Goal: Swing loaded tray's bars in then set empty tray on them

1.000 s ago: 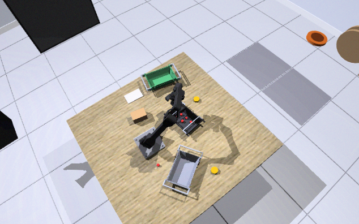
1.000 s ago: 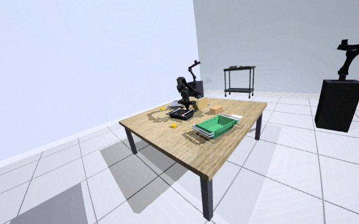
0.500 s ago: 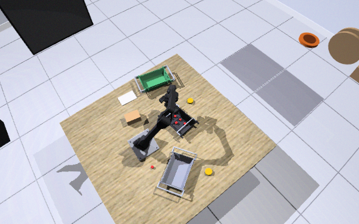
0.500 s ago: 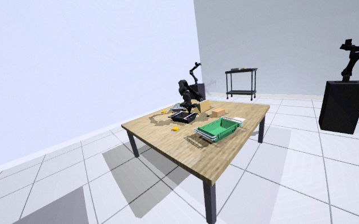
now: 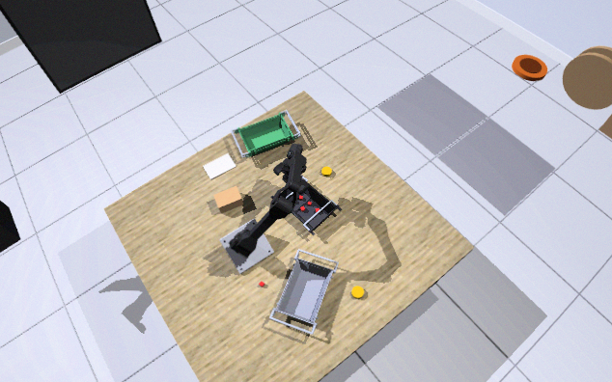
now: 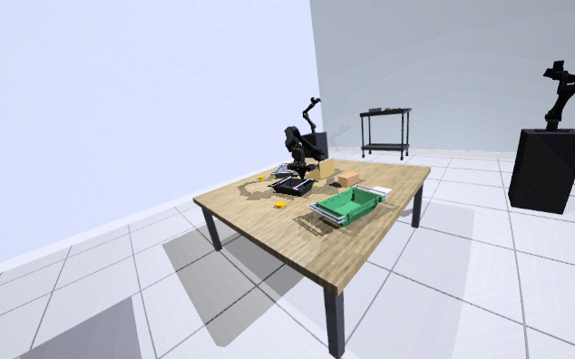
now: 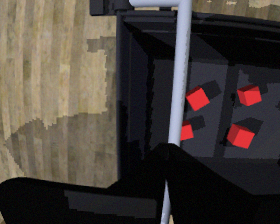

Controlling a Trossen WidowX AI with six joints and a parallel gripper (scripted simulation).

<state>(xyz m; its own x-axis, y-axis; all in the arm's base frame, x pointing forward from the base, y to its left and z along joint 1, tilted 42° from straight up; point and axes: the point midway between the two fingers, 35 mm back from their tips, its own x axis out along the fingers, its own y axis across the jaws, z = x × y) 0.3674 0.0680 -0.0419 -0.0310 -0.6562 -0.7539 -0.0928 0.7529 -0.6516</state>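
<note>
Claw [image 5: 288,192] [image 6: 302,178] [image 7: 165,149] is pressed together; lifting, we might perhaps drag the near bar [image 7: 179,75] outward again.
</note>
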